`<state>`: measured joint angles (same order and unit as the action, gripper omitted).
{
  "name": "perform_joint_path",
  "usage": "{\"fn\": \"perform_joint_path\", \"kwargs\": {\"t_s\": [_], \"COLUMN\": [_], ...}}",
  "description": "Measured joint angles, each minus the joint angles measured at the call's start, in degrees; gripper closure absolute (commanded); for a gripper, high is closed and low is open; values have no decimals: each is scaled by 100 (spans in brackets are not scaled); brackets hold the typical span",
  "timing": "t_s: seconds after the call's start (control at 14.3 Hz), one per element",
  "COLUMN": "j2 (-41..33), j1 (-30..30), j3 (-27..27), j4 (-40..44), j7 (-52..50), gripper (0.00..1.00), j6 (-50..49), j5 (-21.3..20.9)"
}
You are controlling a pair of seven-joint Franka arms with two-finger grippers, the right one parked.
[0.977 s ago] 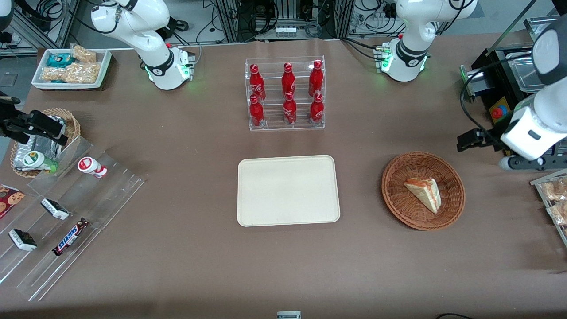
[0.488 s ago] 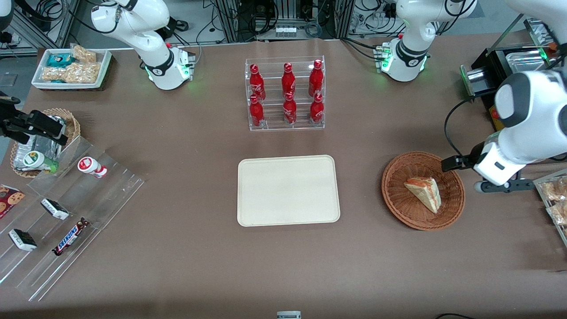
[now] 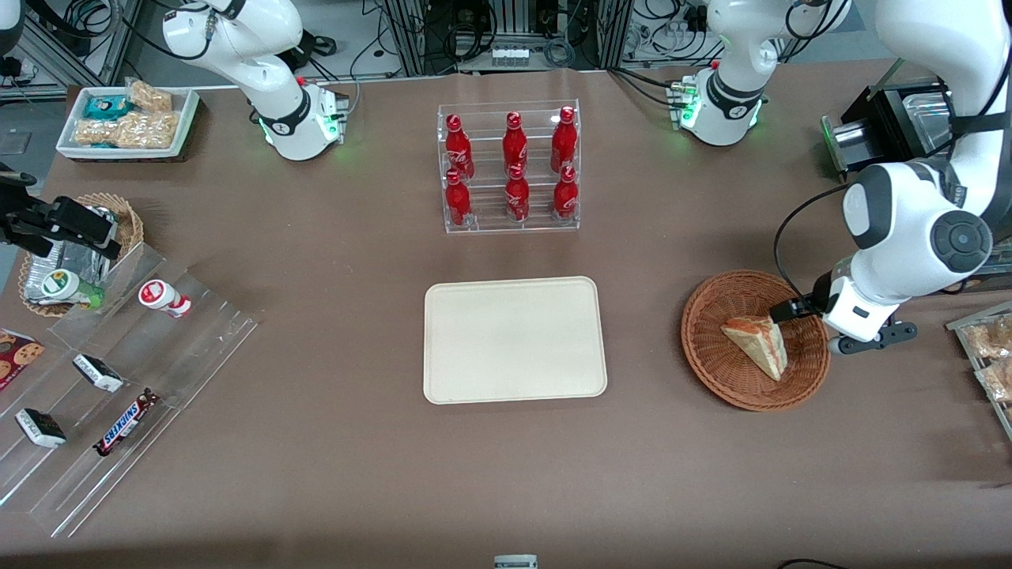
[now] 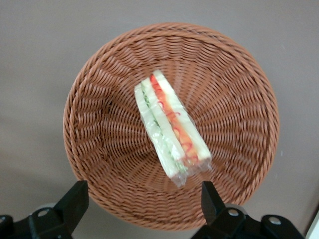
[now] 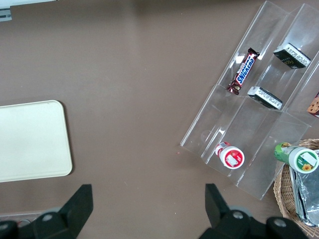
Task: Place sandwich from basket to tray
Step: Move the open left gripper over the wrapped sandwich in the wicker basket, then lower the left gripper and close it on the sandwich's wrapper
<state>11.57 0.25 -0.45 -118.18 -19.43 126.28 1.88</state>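
Observation:
The sandwich (image 3: 757, 344) (image 4: 172, 129), a pale wedge with red and green filling in clear wrap, lies in the round reddish-brown wicker basket (image 3: 711, 371) (image 4: 99, 164). My left gripper (image 3: 791, 310) (image 4: 142, 199) hangs above the basket's rim on the working arm's end, just beside the sandwich's wide end. It is open, its two black fingers (image 4: 75, 199) spread wide with only basket weave between them. The cream tray (image 3: 514, 340) (image 5: 30, 139) lies flat and bare at the table's middle, beside the basket.
A clear rack of red bottles (image 3: 510, 166) stands farther from the front camera than the tray. A tray of snack packets (image 3: 988, 356) sits near the basket at the table edge. Black equipment (image 3: 893, 134) stands farther back. Acrylic shelves with snacks (image 3: 118, 379) lie toward the parked arm's end.
The left arm has swung in from the table's edge and lowered, bringing the gripper from outside the basket to over its rim beside the sandwich. The sandwich has not moved.

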Motion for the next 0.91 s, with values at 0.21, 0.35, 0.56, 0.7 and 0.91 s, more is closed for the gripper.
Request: {"fn": "perform_joint_path", "kwargs": {"t_s": [0.21, 0.35, 0.56, 0.7, 0.91], "j2": [12, 100, 376, 529, 616], "j1": [-21, -88, -221, -260, -262], "j3": [-36, -54, -70, -70, -67], "j4": [-249, -318, -321, -321, -320], "j7": [-1612, -2611, -3647, -3802, -3833], "gripper": [0, 0, 0, 11, 94], "j6": [510, 741, 1117, 1173, 1187], "j5": [-2, -3, -3, -3, -3]}}
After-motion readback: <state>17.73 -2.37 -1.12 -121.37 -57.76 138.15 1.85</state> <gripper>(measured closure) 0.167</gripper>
